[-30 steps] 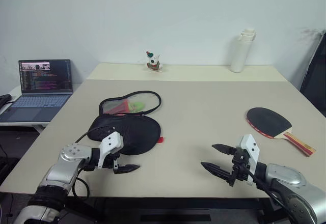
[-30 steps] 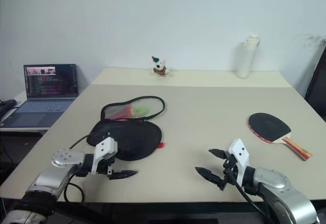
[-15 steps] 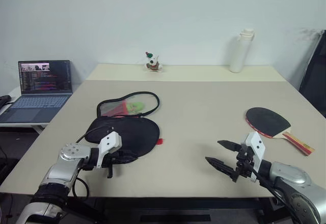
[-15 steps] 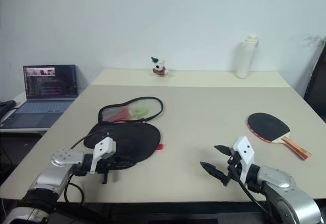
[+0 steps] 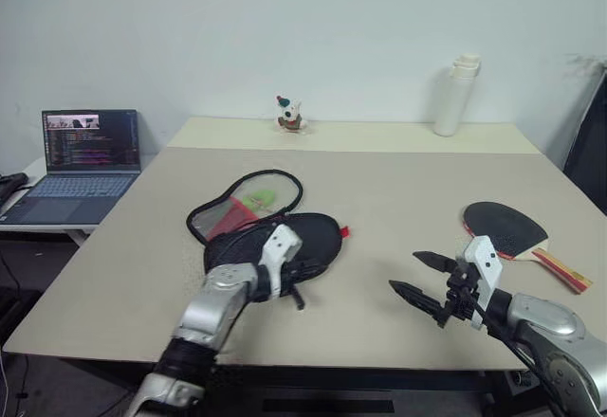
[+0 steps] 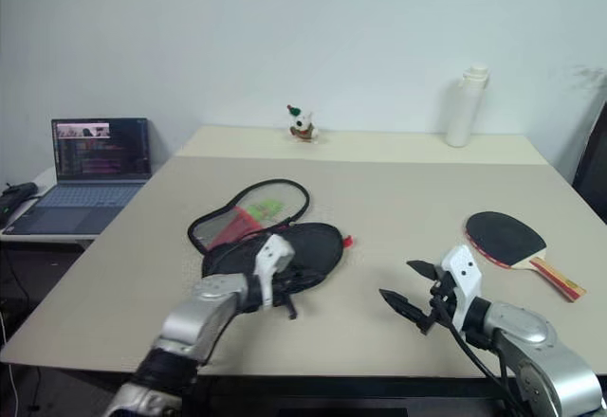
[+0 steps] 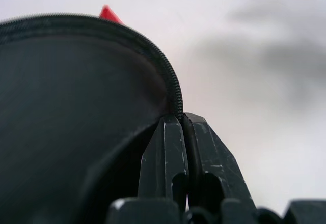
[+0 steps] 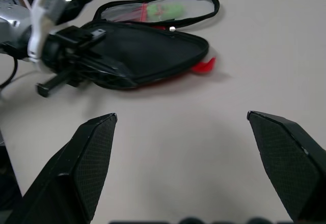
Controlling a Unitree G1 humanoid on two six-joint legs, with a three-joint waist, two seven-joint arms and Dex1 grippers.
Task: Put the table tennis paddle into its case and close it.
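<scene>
The case (image 5: 313, 237) lies open left of the table's middle. Its black half is nearest me, and its flap (image 5: 245, 204) with red and green lining is spread behind. A red tab (image 5: 343, 231) sticks out at its right end. My left gripper (image 5: 296, 270) is shut on the case's zipped rim; in the left wrist view the fingers (image 7: 165, 147) pinch the black edge. The table tennis paddle (image 5: 498, 223) lies flat at the right, black face up, handle (image 5: 561, 270) toward the right edge. My right gripper (image 5: 403, 272) hovers open between case and paddle, holding nothing.
An open laptop (image 5: 81, 152) sits on a lower side table at the left. At the back of the table stand a white bottle (image 5: 455, 95) and a small figurine (image 5: 289, 114). The beige table (image 5: 398, 180) has bare surface between the case and the paddle.
My left gripper has shut on the case's rim, and the case has moved to the right and turned. The right gripper has barely moved.
</scene>
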